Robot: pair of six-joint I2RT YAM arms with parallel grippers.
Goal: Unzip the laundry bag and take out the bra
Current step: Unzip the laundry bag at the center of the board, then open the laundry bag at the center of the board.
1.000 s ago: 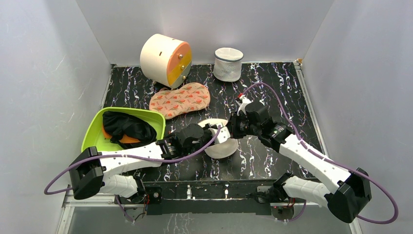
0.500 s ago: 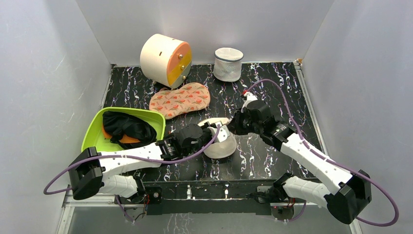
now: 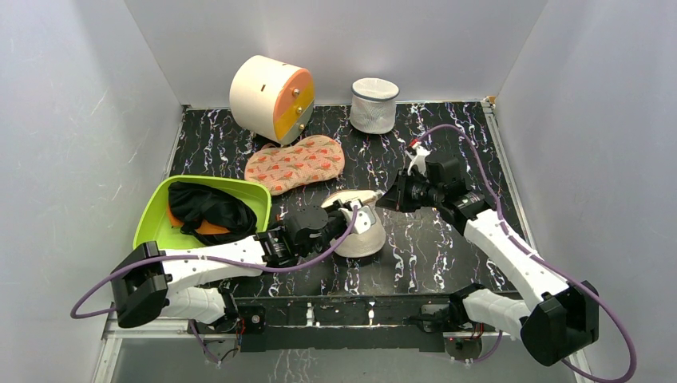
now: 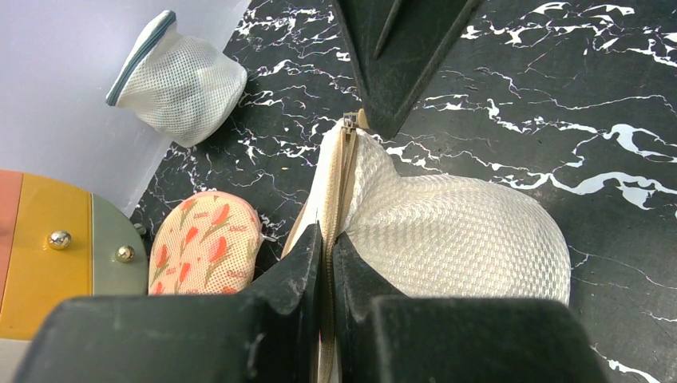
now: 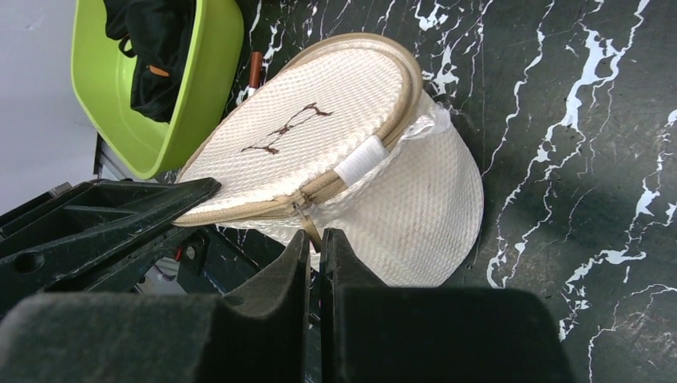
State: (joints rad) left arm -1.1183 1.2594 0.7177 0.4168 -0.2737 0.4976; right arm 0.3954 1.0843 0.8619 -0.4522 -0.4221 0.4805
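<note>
Pale grey walls (image 3: 96, 120) are boxing in a black, white-veined bench (image 3: 215, 144), where a cream round drawer box (image 3: 257, 94) and a white mesh cylinder (image 3: 374, 108) are standing along the back, an orange patterned cloth (image 3: 294, 163) is lying just before them and a green tub (image 3: 152, 214) is holding a black garment (image 3: 209, 209) at centre left. Near mid-frame the laundry bag (image 3: 367, 231) is resting on the bench with its flat face tilted. The left tool (image 3: 351, 211), fully closed, is pinching the bag's tan zip trim (image 4: 346, 159), while the right tool (image 3: 382, 199) is clamping shut on the zip pull (image 5: 306, 222).
</note>
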